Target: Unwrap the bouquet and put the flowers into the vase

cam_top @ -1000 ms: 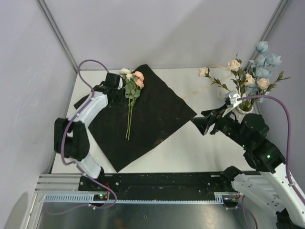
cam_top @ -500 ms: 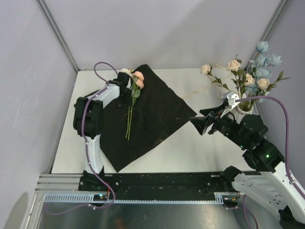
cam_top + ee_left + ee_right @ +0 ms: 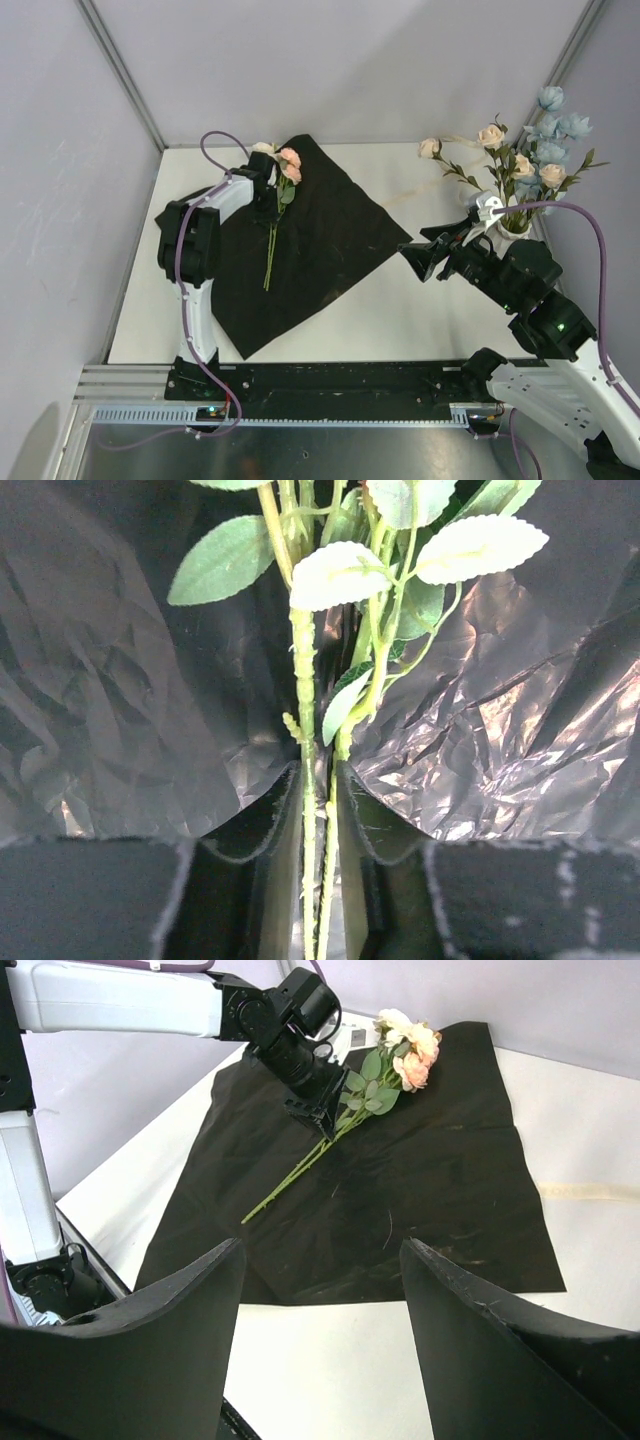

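Note:
The bouquet lies unwrapped: its black paper [image 3: 335,235] is spread flat on the table. On the paper rests a pair of flowers [image 3: 287,163] with peach and cream blooms and long green stems [image 3: 305,710]. My left gripper [image 3: 266,195] reaches down over them just below the leaves. Its jaws [image 3: 318,780] press in on both stems, one against each finger. Far right, the cream vase [image 3: 516,229] holds several blue, peach and cream flowers [image 3: 535,145]. My right gripper [image 3: 420,258] hovers open and empty [image 3: 322,1250] near the paper's right corner.
A loose cream ribbon [image 3: 412,190] lies on the white table between the paper and the vase. Grey walls close in the table at the back and both sides. The left arm's purple cable [image 3: 215,145] loops above the paper's far left corner.
My left arm has swung in over the flowers on the paper. Its jaws have closed in around the two stems. The right arm has barely moved.

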You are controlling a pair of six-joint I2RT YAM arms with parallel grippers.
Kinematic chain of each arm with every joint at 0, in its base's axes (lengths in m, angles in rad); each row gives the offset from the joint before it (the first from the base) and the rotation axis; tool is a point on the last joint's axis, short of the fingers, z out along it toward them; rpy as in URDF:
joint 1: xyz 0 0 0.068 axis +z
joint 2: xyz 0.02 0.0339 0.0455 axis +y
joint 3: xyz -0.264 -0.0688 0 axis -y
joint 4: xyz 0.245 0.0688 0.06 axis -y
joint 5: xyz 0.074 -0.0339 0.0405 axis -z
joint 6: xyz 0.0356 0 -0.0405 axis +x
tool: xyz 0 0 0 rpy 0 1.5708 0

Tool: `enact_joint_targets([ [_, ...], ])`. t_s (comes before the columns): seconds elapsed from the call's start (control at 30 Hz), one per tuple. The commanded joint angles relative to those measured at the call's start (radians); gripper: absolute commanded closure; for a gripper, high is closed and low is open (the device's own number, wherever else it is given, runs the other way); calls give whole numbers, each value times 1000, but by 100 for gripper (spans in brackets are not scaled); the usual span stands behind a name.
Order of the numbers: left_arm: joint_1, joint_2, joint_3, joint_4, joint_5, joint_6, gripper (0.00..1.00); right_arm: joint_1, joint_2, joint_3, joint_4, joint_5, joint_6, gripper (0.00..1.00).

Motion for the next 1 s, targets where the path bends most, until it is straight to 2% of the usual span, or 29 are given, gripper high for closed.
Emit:
enact_joint_targets([
  [0.0, 5, 19, 32, 6, -13, -10, 79, 5, 5, 4, 43, 20, -22, 31],
  [0.2, 6, 10, 29, 5, -25, -15, 84, 6, 1, 3, 44, 21, -23, 30],
  [0.33, 6, -7, 30, 6, -53, -12, 77, 6, 0, 3, 43, 23, -26, 30],
  [0.53, 7, -43, 23, 6, -81, 0, 76, 6, -8, 4, 41, 23, -27, 30],
  [0.67, 7, -52, 18, 6, -96, 11, 66, 5, -9, 3, 40, 22, -26, 30],
  [0.83, 7, -63, 10, 6, -92, 11, 76, 5, -9, 4, 38, 22, -28, 30],
  [0.97, 7, -80, 14, 6, -80, 15, 72, 5, -5, 4, 39, 22, -30, 30],
])
